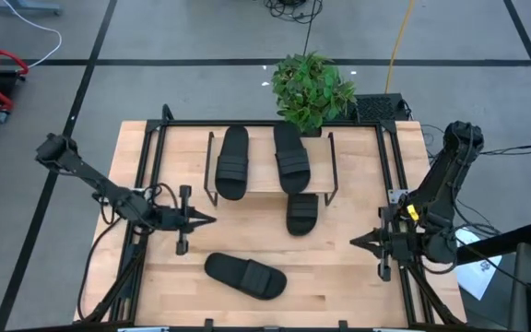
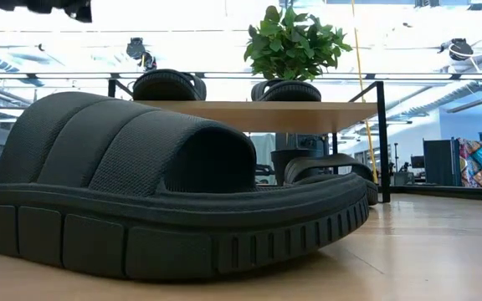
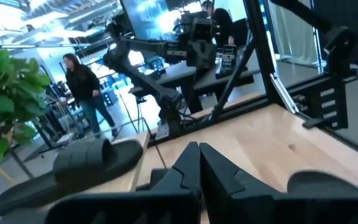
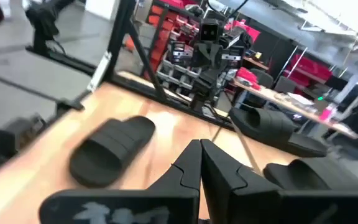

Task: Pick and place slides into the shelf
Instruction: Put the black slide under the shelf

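Note:
The shelf stands at the table's far middle, with two black slides lying flat on its plank top. A third slide lies on the table, half under the shelf's near edge. A fourth slide rests sole-down near the table's front edge and fills the low view. My left gripper hovers shut at the table's left, pointing level toward the right and holding nothing. My right gripper hovers shut at the right, pointing level toward the left, also holding nothing.
A potted green plant stands behind the shelf at the table's far edge. Black frame rails run along the table's left and right sides. Bare wood lies between the two grippers. A person stands in the room beyond the table.

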You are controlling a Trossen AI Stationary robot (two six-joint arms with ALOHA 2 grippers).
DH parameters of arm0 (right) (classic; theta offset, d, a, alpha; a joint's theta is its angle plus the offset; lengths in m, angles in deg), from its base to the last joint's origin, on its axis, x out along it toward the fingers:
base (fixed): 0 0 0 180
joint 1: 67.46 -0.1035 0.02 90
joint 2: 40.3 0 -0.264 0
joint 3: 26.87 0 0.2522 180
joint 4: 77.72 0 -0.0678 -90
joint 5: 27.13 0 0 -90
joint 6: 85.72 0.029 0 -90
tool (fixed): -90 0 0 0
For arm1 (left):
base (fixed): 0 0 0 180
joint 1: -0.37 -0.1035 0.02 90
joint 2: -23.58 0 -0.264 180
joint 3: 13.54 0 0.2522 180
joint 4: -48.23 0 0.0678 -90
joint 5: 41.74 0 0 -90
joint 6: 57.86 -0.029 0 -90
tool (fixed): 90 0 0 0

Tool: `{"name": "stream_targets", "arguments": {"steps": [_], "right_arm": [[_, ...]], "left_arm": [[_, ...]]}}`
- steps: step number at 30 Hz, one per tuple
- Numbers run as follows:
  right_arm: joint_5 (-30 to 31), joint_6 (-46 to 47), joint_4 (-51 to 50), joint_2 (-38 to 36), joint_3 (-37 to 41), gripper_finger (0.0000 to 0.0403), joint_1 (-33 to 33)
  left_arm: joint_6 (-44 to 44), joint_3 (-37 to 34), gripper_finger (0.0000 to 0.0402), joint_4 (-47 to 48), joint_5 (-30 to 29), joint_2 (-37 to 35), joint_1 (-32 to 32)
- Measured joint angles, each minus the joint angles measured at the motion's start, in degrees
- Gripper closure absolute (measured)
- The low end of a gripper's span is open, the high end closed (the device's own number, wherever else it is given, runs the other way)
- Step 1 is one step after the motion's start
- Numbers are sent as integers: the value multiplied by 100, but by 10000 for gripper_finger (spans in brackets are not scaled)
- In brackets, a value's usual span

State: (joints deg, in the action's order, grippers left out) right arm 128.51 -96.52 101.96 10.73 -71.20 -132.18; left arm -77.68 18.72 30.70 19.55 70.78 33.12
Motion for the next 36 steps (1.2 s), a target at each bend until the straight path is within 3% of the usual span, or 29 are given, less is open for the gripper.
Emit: {"name": "stream_targets", "arguments": {"steps": [4,7,13,19,24,31,36], "right_arm": [[-427,-473,72,290,23,403,299],[-746,-797,712,678,23,403,606],[-1524,-1436,2326,2069,7,403,1291],[-2036,-1821,2426,3485,-544,389,1871],[-2950,-1437,2312,4130,-1115,326,2209],[-3189,-595,2244,4741,-1581,209,2564],[-4014,289,2181,4766,-1782,159,2712]], "left_arm": [[-79,-242,401,5,7,-409,0],[-251,-249,401,9,0,-582,7],[-676,-249,401,136,-363,-633,7],[-585,-249,401,545,-741,-638,-106],[-392,-249,401,542,-737,-638,-215],[-179,-249,401,543,-736,-636,-291],[-79,-249,401,590,-733,-636,-291]]}}
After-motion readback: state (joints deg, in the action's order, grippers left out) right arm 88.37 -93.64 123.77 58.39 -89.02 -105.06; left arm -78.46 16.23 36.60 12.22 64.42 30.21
